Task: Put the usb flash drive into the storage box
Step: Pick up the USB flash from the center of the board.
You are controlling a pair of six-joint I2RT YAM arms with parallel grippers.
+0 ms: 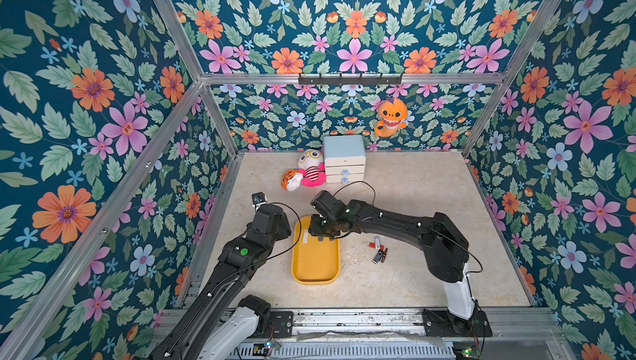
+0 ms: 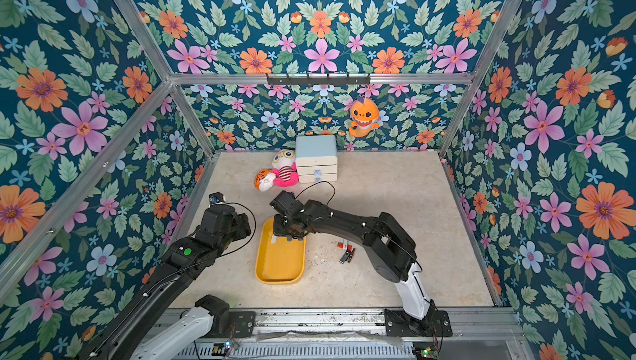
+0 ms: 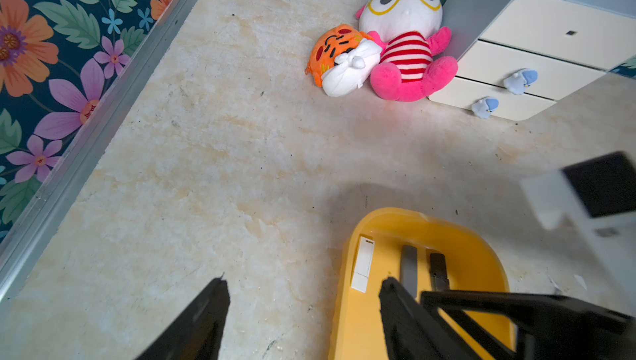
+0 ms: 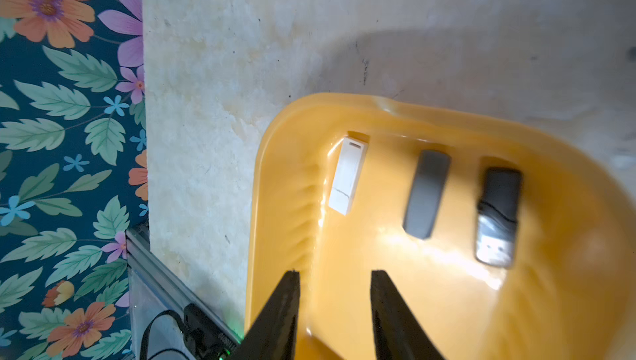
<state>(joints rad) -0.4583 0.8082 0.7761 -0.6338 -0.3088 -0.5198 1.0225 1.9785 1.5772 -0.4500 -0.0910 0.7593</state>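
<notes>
The storage box (image 1: 315,279) (image 2: 279,279) is a shallow yellow tray in the middle of the table. Three usb flash drives lie side by side at its far end: a white one (image 4: 347,175) (image 3: 362,263), a grey one (image 4: 426,193) (image 3: 409,265) and a black one with a metal plug (image 4: 498,213) (image 3: 437,267). My right gripper (image 4: 335,274) (image 1: 325,236) hangs open over that end of the box, with nothing between its fingers. My left gripper (image 3: 304,280) stands open and empty over the box's left rim (image 3: 346,272).
More small flash drives (image 1: 378,251) (image 2: 346,251) lie loose on the table right of the box. At the back stand a white drawer cabinet (image 1: 344,158) and two plush toys (image 1: 306,174). An orange plush (image 1: 392,117) hangs on the back wall.
</notes>
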